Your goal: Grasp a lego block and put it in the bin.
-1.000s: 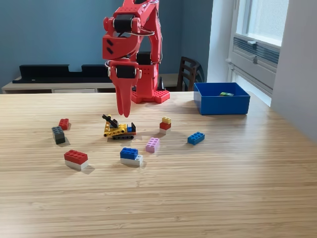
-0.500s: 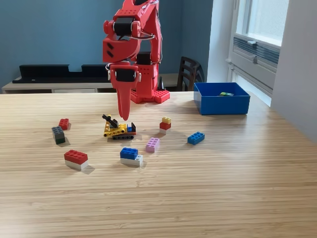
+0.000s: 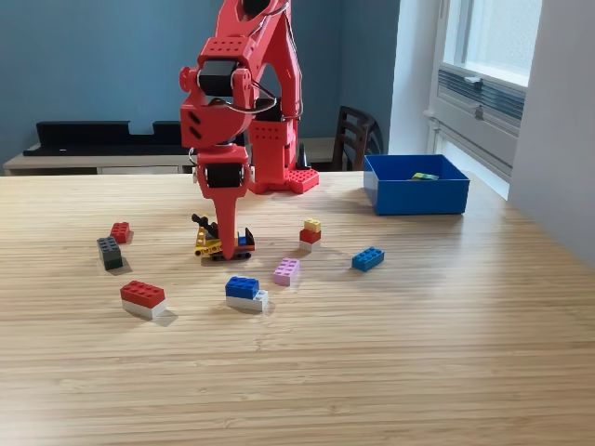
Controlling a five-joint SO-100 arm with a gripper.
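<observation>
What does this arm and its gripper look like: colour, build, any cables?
The arm is bright red plastic with black motor blocks set into its joints and thin cables looping by the wrist. Its gripper is red too, with long tapering fingers. The red base has a perforated foot.

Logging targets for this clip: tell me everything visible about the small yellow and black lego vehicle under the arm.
The yellow and black lego vehicle is a small built model of plastic bricks: a yellow body, black parts low along its base, a black arm angled up at the exterior view's left end, and blue and red bits at its right end. It sits upright on the wooden table, among loose blocks. The red gripper points straight down in front of its middle, hiding that part; contact cannot be confirmed.
</observation>
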